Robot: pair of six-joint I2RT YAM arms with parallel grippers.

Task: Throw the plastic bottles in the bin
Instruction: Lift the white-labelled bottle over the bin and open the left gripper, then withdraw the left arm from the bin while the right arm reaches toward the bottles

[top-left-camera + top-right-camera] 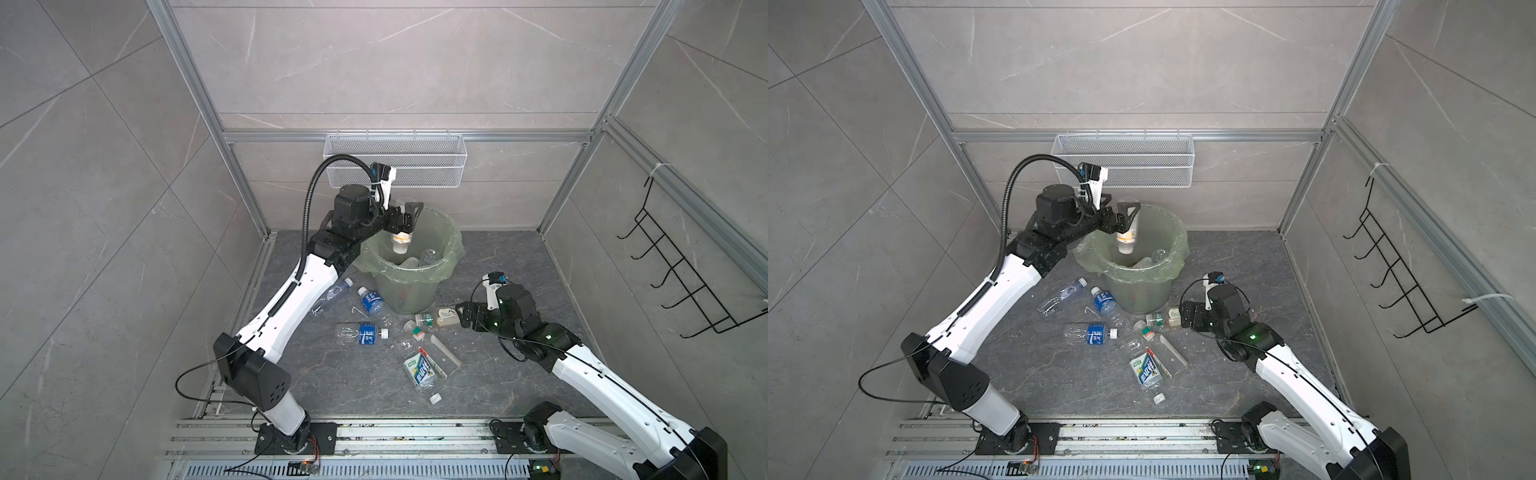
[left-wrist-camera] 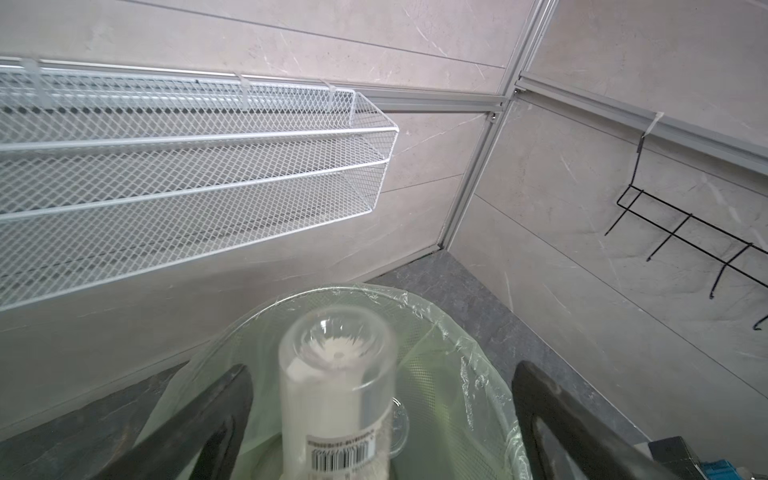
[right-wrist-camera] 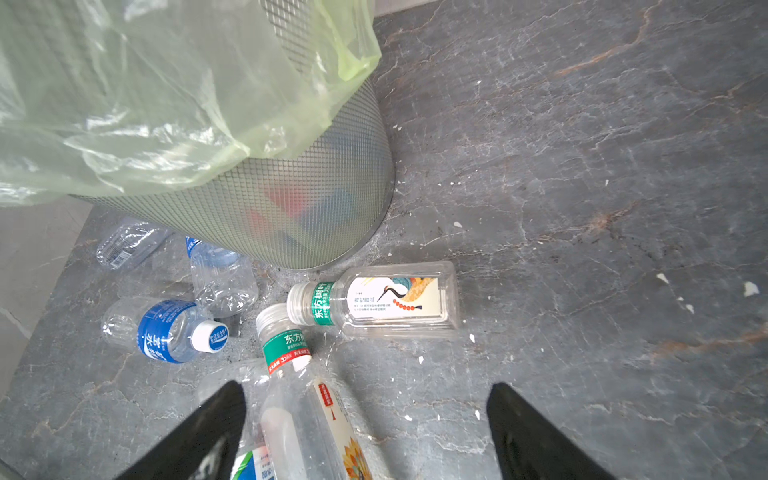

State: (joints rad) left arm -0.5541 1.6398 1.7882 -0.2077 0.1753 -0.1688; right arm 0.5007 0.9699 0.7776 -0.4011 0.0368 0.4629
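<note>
Left tool (image 2: 382, 368) spread wide, white bottle (image 2: 332, 395) loose over the bin (image 2: 461, 332); right tool (image 3: 368, 387) wide above a clear bottle (image 3: 291, 415), likely light, crushable, slippery, best gripped mid-body

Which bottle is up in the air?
The white bottle with the beige label, between the open jaws of the left gripper, over the bin. Every other bottle lies on the floor or down inside the bin.
</note>
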